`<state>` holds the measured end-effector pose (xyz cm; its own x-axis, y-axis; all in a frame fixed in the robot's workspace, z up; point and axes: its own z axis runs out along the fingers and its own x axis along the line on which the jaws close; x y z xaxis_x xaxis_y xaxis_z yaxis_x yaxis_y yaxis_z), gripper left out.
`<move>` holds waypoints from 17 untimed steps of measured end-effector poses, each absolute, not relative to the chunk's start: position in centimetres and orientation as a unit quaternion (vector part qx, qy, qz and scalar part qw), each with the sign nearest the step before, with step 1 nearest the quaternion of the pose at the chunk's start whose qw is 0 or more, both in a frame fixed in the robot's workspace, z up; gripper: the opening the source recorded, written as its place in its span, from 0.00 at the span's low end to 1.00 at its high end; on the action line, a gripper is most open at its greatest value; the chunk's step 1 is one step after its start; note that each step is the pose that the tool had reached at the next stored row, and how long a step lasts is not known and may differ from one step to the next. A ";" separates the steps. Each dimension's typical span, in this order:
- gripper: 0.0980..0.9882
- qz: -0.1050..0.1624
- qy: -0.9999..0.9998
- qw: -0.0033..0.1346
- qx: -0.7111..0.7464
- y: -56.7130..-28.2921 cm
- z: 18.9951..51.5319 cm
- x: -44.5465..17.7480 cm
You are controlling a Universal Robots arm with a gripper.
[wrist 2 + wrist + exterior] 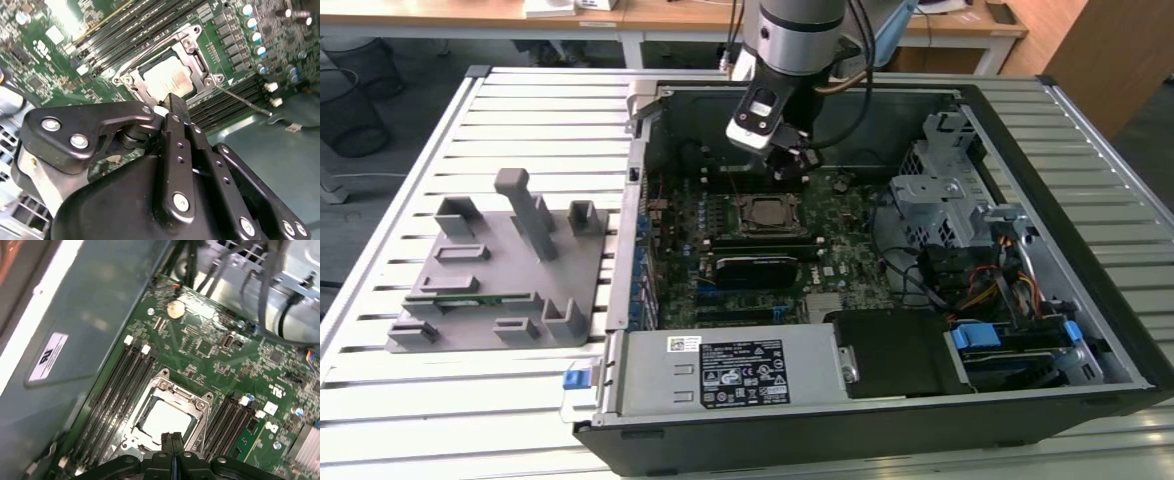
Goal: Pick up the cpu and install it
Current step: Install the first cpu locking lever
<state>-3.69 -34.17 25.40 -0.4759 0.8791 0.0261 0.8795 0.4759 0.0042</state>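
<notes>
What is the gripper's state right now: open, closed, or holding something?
Gripper: closed, fingers pressed together, nothing between them; the cpu lies in the socket frame just beyond its tips.

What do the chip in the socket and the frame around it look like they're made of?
The chip: likely metal on top, a pale, smooth, softly reflective plate. The frame: bare silvery metal, probably steel, judging by bright glints and screw heads at its corners.

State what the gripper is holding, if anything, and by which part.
Nothing. The gripper is shut with nothing between its fingers, near the cpu, which lies inside the socket frame.
</notes>
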 end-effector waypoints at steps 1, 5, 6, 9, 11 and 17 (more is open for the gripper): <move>0.01 -0.008 -0.863 0.010 -0.505 -34.2 25.4 -3.7; 0.01 -0.008 -0.879 0.010 -0.477 -34.2 25.4 -3.7; 0.01 -0.008 -0.882 0.011 -0.471 -34.2 25.4 -3.7; 0.01 -0.008 -0.893 0.011 -0.449 -34.2 25.4 -3.7; 0.01 -0.008 -0.901 0.011 -0.433 -34.2 25.4 -3.7; 0.01 -0.007 -0.924 0.011 -0.383 -34.2 25.4 -3.7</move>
